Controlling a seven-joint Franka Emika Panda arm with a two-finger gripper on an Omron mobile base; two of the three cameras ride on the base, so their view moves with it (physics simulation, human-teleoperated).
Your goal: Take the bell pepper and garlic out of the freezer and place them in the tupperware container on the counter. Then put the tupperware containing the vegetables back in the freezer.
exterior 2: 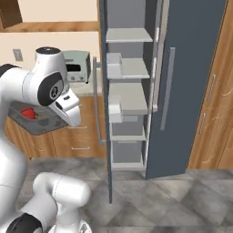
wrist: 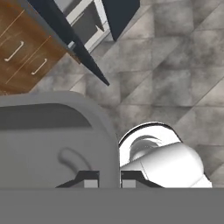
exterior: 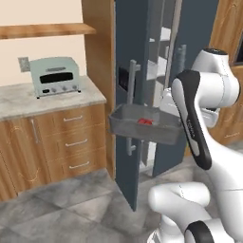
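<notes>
The gripper [wrist: 109, 181] pinches the smooth rounded wall of the translucent grey tupperware container [wrist: 52, 140].

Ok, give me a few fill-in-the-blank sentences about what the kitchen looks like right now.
1. The gripper is shut on the wall of the ____.
2. The tupperware container is held in the air, off the ____.
3. The vegetable showing inside it, the bell pepper, is coloured ____.
4. The toaster oven stands on the counter, and the freezer doors stand ____.

Missing words: tupperware container; counter; red; open
</notes>
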